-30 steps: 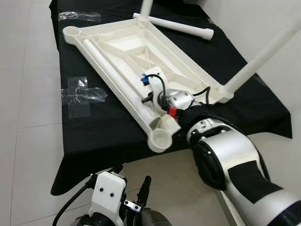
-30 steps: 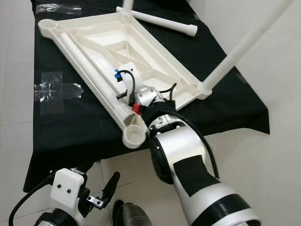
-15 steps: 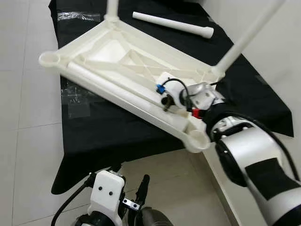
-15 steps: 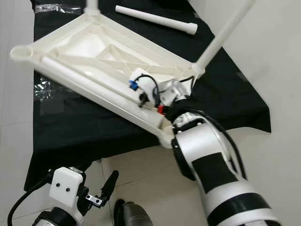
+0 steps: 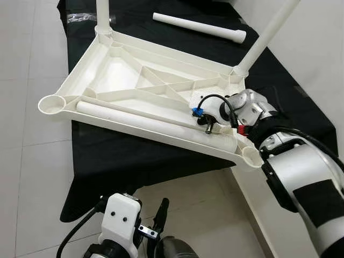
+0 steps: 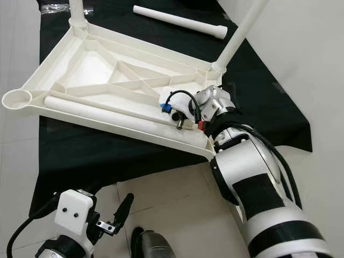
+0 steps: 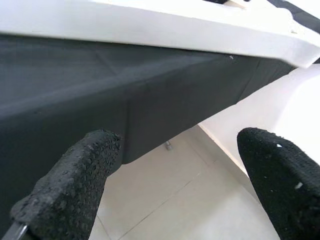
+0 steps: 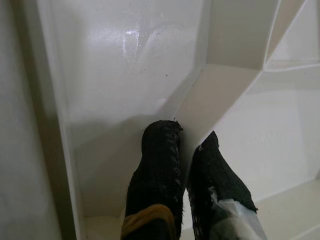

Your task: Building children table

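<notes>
Fingers (image 8: 157, 165) of the right gripper (image 8: 182, 150) pinched thin inner rib (image 8: 220, 95) of upturned white tabletop (image 5: 123, 80), one finger on each side of rib, pressed nearly together with plastic wall between them. Tabletop lay underside up on black-draped counter (image 5: 134, 156), near corner overhanging counter edge just beside right wrist, corner socket (image 5: 251, 155) close below fingers. Two white legs already seated upright in far sockets: one (image 5: 103, 15) well beyond fingers toward far left corner, other (image 5: 269, 33) rising just beyond fingers at right corner. Loose leg (image 5: 145, 118) lay along near frame rail inside tabletop, its end just past fingers; another loose leg (image 5: 199, 27) rested on black cloth, well apart past far edge. Empty socket (image 5: 52, 103) at left near corner, far from fingers. Left gripper (image 7: 175, 185) hung low beside counter, above pale floor tiles (image 5: 32, 177), fingers (image 7: 80, 180) spread wide, holding nothing, black cloth and tabletop edge ahead.
</notes>
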Controlling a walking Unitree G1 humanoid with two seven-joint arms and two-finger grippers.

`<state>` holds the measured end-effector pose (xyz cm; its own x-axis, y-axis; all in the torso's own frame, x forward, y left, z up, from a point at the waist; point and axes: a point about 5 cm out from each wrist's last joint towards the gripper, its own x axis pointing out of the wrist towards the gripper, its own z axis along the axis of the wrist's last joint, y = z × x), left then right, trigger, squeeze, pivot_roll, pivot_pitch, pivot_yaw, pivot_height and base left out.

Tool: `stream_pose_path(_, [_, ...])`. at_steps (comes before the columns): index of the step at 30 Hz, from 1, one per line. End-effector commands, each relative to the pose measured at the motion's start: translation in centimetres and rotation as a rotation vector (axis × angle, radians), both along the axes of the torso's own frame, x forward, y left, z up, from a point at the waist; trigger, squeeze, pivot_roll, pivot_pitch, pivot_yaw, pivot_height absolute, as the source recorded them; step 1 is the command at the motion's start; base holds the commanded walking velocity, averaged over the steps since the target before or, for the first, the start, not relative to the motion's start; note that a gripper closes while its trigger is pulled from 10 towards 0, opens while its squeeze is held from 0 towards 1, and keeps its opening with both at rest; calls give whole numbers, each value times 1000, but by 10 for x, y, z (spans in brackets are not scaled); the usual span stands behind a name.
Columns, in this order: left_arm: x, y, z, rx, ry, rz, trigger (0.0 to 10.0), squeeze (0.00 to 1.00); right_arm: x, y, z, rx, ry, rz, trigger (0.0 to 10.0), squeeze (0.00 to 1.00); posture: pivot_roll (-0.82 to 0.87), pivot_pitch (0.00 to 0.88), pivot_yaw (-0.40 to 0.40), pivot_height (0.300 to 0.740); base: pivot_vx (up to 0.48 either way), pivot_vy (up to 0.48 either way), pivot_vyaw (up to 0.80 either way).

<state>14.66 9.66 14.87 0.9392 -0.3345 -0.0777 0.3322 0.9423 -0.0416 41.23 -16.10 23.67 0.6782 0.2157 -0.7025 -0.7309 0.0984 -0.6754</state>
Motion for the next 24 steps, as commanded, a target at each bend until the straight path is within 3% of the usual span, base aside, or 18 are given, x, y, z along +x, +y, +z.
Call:
stream_pose_path(1, [-3,-2,-5,0,33,-17,10000,0,-4,-9,-20,-207,37,60,0,0,24,253,-260,740,0,0,0])
stream_pose_path(8, [-2,-2,-5,4,31,-19,10000,0,1,-10,-7,-220,-80,44,0,0,28,244,-260,740,0,0,0])
stream_pose_path(9, [-2,-2,-5,5,31,-19,10000,0,2,-10,-4,-210,-94,29,10000,0,26,242,-261,740,0,0,0])
stream_pose_path(11, [-2,-2,-5,5,30,-20,10000,0,3,-8,-2,-194,-106,20,10000,0,29,239,-261,740,0,0,0])
stream_pose_path(12, [-2,-2,-6,6,31,-20,10000,0,3,-7,1,-172,-115,4,10000,1000,32,229,-261,740,0,0,0])
stream_pose_path(20, [-1,-3,-8,10,31,-23,10000,0,5,-5,6,-140,-156,11,10000,1000,40,210,-255,740,0,0,0])
stream_pose_path(21, [-1,-3,-8,11,33,-23,10000,0,5,-5,10,-122,-151,11,10000,0,41,206,-258,740,0,0,0])
stream_pose_path(24, [-1,-2,-9,10,34,-23,10000,0,5,-4,23,-57,-141,9,10000,0,45,200,-259,740,0,0,0])
